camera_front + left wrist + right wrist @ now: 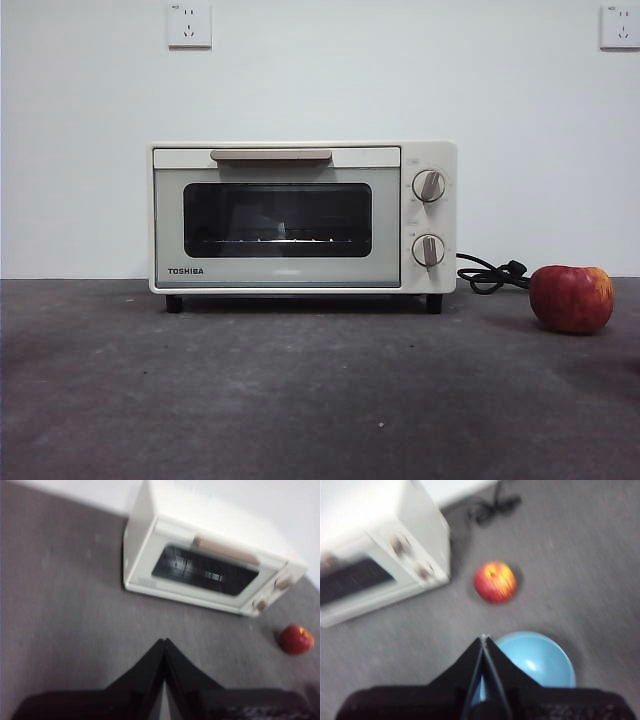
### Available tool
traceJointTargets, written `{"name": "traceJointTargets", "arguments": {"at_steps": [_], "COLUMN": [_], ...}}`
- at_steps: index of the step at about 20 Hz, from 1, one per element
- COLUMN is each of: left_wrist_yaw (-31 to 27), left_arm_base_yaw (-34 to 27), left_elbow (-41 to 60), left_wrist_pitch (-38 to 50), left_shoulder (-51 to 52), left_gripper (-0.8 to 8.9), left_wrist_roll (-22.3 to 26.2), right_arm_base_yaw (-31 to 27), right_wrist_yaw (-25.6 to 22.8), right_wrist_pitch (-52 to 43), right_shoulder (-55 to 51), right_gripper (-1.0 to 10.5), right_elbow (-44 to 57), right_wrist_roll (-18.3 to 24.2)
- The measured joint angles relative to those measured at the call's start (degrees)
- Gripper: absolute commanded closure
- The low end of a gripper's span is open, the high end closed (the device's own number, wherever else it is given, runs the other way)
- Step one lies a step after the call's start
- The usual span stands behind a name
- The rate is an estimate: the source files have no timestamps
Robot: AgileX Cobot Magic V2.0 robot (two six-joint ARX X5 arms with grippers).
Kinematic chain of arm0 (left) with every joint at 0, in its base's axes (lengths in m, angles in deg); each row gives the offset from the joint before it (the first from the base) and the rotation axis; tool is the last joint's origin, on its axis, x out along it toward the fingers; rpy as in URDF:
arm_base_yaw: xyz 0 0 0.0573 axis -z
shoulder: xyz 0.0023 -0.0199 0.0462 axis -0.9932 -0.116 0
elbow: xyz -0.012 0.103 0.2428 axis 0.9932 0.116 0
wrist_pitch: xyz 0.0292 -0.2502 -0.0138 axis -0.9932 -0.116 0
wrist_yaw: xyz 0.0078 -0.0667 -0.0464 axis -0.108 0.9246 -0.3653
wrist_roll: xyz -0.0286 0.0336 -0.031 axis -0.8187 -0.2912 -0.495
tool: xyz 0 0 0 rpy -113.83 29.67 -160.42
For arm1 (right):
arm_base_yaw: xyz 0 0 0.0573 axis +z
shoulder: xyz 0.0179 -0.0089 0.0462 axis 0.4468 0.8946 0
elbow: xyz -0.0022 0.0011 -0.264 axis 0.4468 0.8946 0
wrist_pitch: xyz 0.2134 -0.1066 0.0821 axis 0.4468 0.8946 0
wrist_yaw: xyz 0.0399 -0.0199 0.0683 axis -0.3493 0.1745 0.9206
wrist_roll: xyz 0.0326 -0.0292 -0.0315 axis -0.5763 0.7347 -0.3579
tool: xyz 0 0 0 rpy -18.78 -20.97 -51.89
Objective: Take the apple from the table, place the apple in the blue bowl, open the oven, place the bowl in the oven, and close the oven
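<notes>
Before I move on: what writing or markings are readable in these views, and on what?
"TOSHIBA": on the oven door, lower left corner, front view.
Small marks around the two knobs: too small to read.
Wall sockets: no readable text.
Both wrist views: too blurred to read anything.

A cream-white TOSHIBA oven (302,217) stands upright on the dark grey mottled surface (300,400), its dark glass door closed, a beige bar handle along the top and two round knobs at one side. The red, yellow-streaked apple (571,298) sits on the surface beside its knob end, apart from it. A plain blue bowl (537,659) rests upright near the apple, not touching it.
</notes>
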Motion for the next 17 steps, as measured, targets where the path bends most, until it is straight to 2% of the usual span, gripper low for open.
{"name": "traceJointTargets", "arguments": {"at_steps": [4,8,12,15,17], "left_wrist_yaw": [0.11,0.37,3.85,5.38,5.4], "left_arm_base_yaw": [0.0,0.0,0.0,0.11,0.55], "left_elbow": [-6.69,-12.39,-14.38,-14.38,-14.38], "left_wrist_pitch": [-6.8,-12.7,-19.8,-21.31,-21.07], "left_shoulder": [-8.39,-16.61,-25.33,-28.94,-30.32], "left_gripper": [8.18,8.18,8.18,8.18,8.18], "left_wrist_roll": [0.61,3.82,9.42,12.26,13.31], "right_arm_base_yaw": [0.0,0.0,0.0,0.0,0.0], "right_wrist_yaw": [-0.02,-0.02,-0.02,-0.02,-0.02], "right_wrist_pitch": [7.61,10.23,10.14,10.25,10.21], "right_shoulder": [9.79,19.19,28.13,36.2,41.97], "right_gripper": [9.5,9.5,9.5,9.3,8.6], "right_elbow": [-5.77,-9.66,-13.11,-16.52,-19.78], "right_wrist_roll": [7.1,12.48,16.06,17.62,17.84]}}
